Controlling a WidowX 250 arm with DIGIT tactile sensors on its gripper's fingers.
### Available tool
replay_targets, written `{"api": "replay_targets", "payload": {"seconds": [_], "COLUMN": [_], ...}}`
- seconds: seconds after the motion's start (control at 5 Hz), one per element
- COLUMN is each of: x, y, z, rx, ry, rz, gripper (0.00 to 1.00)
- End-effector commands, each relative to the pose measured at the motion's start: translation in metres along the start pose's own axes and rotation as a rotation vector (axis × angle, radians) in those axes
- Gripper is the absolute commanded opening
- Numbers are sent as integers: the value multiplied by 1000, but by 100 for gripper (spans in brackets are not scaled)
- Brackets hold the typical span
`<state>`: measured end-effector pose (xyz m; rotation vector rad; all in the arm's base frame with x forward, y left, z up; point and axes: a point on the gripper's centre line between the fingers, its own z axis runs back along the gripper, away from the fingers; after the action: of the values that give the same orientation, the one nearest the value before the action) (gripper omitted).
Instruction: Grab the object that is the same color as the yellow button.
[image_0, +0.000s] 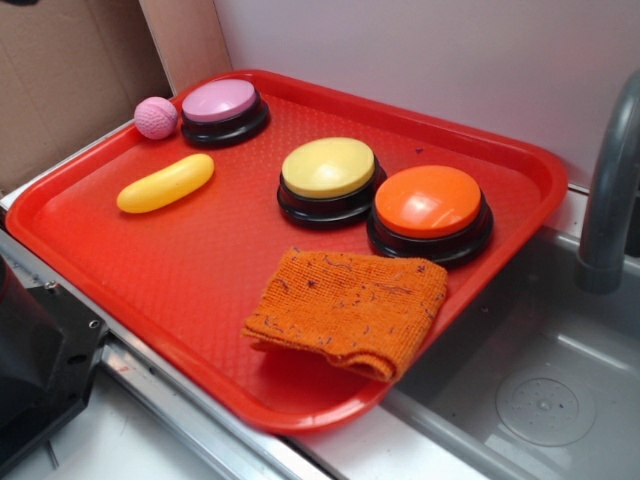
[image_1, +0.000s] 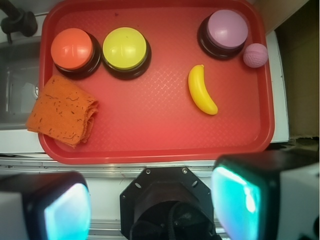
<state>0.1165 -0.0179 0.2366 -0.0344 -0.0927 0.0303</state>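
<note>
My jaws (image_1: 150, 205) stand wide apart and empty, their two pads at the bottom corners of the wrist view, touching nothing. I hang above the near edge of the red tray (image_1: 150, 135), looking straight down on it. The yellow banana (image_1: 201, 90) lies loose toward the tray's right side, below the pink button (image_1: 227, 29) and well right of the yellow button (image_1: 125, 49).

- No readable txt, labels, brands or nos. in either view.
- Button tops and tray all plain, no markings; cloth has dark squiggly marks.
</note>
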Motion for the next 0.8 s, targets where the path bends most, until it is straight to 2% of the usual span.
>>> {"api": "replay_targets", "payload": {"seconds": [0.0,0.2,0.6], "x": [0,4,13], "y": [0,15,57], "z": [0,-7,-38], "rx": [0,43,85], "ry": [0,-12,-14], "rz": [0,-55,-155], "gripper": [100,100,100]}}
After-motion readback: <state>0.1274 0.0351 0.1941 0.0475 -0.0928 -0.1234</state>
